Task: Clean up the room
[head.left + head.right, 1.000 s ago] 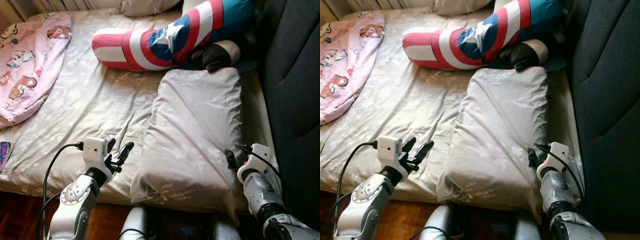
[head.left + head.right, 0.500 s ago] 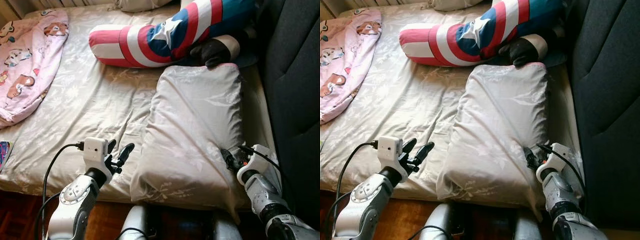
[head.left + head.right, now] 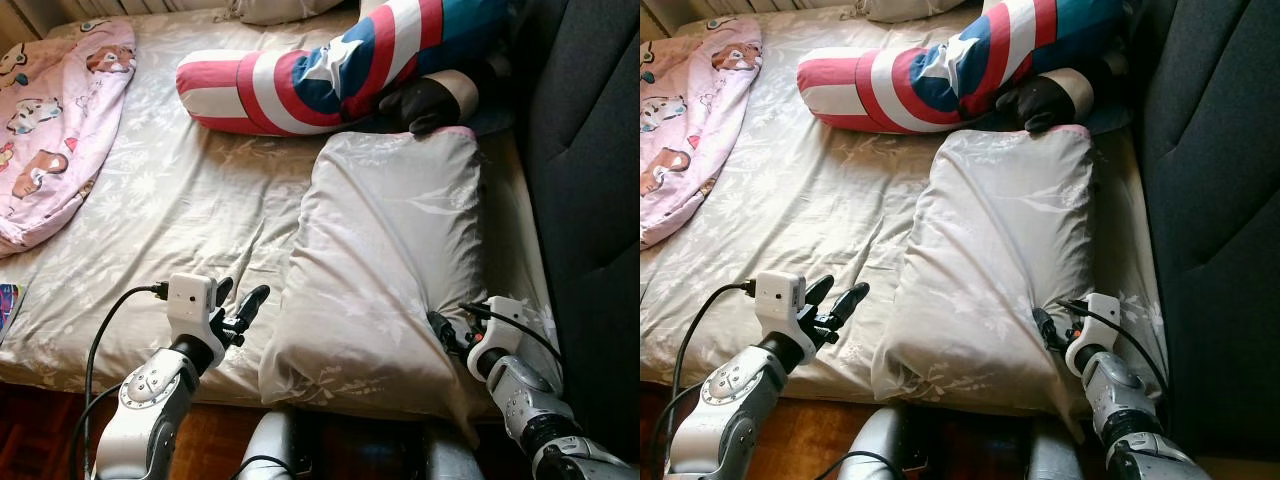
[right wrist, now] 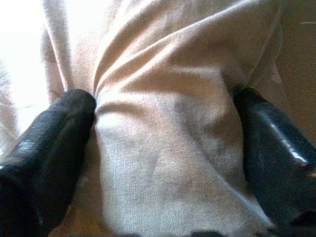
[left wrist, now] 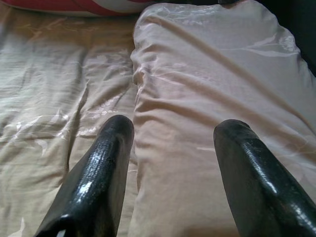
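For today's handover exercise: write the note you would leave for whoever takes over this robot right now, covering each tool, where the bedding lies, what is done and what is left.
Right tool: open, fingers on either side of a fold at the near right edge of the beige pillow, not closed on it.
Left tool: open, above the bed sheet just left of the pillow, holding nothing.
The striped bolster and the pink blanket lie farther up the bed.
Done: both tools flank the pillow.
Left: grip it, place it, tidy the rest.

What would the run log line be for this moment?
phase: grasp pillow | right end effector: open, fingers around pillow edge | left end effector: open, beside pillow | on: bed
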You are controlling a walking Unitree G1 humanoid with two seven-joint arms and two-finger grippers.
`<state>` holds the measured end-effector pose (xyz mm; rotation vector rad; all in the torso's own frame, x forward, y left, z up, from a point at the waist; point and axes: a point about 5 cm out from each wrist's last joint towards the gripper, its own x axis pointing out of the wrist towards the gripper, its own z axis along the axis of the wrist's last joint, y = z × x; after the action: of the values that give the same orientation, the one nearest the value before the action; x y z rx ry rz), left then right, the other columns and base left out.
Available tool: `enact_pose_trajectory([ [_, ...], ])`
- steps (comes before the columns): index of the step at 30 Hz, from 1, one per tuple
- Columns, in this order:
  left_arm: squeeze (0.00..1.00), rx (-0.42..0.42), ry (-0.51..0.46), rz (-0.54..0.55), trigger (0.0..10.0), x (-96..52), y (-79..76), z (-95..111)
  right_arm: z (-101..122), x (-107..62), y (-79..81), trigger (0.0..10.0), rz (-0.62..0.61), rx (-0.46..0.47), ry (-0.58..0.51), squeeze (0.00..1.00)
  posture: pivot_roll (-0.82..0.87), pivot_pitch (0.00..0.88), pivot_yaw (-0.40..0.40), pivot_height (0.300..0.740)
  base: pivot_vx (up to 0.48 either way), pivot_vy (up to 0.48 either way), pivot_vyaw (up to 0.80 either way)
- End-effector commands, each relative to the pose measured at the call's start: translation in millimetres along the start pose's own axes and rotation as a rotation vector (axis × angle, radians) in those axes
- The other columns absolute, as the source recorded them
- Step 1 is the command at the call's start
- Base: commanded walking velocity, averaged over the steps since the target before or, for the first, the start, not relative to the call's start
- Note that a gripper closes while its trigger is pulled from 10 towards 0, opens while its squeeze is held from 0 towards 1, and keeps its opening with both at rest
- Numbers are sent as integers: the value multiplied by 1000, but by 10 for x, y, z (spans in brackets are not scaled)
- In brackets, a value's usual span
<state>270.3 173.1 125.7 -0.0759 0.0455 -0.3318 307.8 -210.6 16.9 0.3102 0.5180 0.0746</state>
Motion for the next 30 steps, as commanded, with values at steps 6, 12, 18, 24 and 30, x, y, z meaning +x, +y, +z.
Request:
enact_pose_trajectory([
  [6, 0, -15, 14, 2, 10000, -19, -6, -34, -472, -44, 125, 0, 48, 7, 175, 0, 106, 283, 144, 663, 0, 0, 0],
  [12, 0, -18, 11, 10, 10000, 1, 8, -33, -496, -46, 144, 0, 61, -8, 184, 0, 103, 293, 141, 663, 0, 0, 0],
  [18, 0, -60, 34, 68, 10000, 153, 147, -148, -563, -76, 133, 0, 79, -48, 210, 0, 77, 313, 116, 663, 0, 0, 0],
  [24, 0, -117, 52, 85, 10000, 363, 182, -224, -582, -105, 86, 0, 76, -42, 209, 0, 53, 332, 95, 663, 0, 0, 0],
  [30, 0, -173, 96, 104, 10000, 558, 209, -371, -618, -123, 88, 0, 83, -39, 210, 0, 27, 361, 57, 663, 0, 0, 0],
])
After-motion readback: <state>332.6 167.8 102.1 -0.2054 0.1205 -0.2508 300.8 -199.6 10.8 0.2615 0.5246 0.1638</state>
